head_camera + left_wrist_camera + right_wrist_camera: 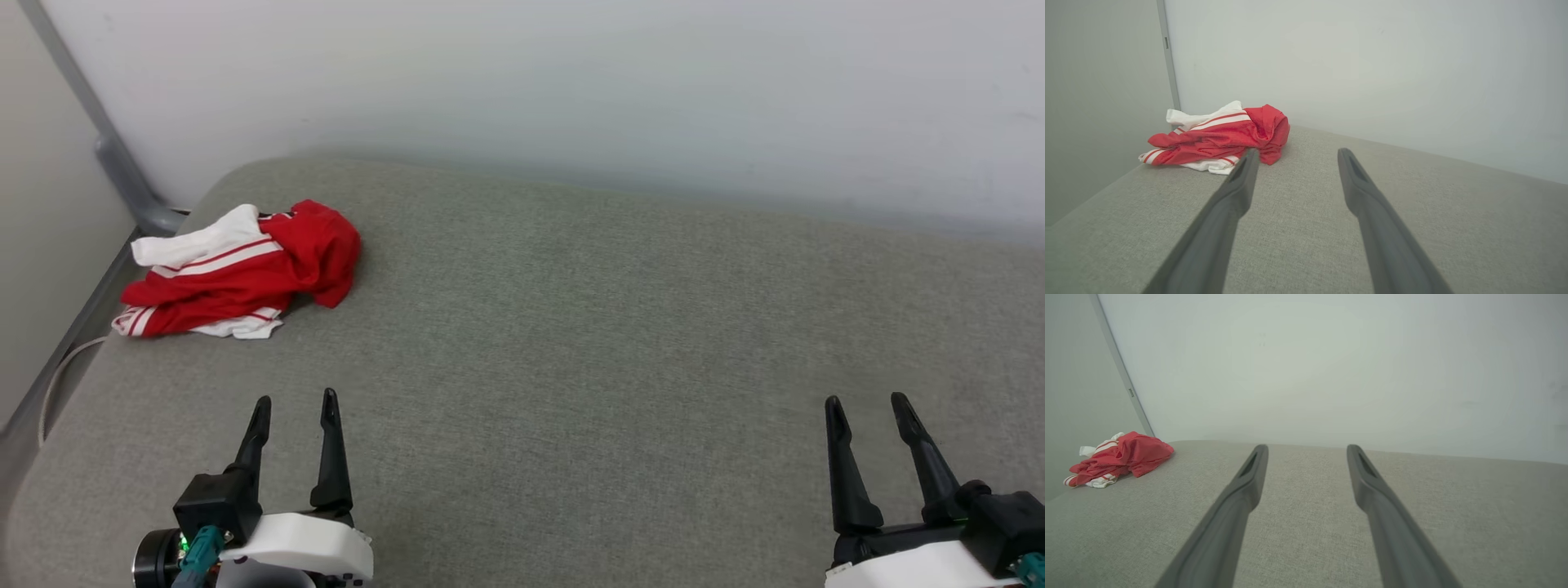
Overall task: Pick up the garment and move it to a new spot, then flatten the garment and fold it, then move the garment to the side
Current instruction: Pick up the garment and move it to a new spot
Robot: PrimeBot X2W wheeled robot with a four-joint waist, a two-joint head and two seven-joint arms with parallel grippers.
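Over at the far left corner of the grey cloth table lies the garment. It is scrunched up in a heap, not flat. Most of it is red. A white sleeve with red stripes sits on top at the left. More white with red stripes pokes out at the bottom, close to the table's left edge.

The left end effector is at the near side of the table, on the left. Its two long dark fingers point away toward the wall. They stand wide apart, and nothing is between them. The garment is ahead of it and a bit to the left, with bare grey cloth in between, so they are not touching. From the left wrist the garment shows just past the tip of one finger of the left end effector.

The right end effector is at the near side too, far over on the right. Its fingers are spread wide as well and hold nothing. From the right wrist the right end effector points at the plain wall, and the garment looks small, well off to the left.

A grey pole runs down behind the garment's corner. A white cord hangs beside the table's left edge.
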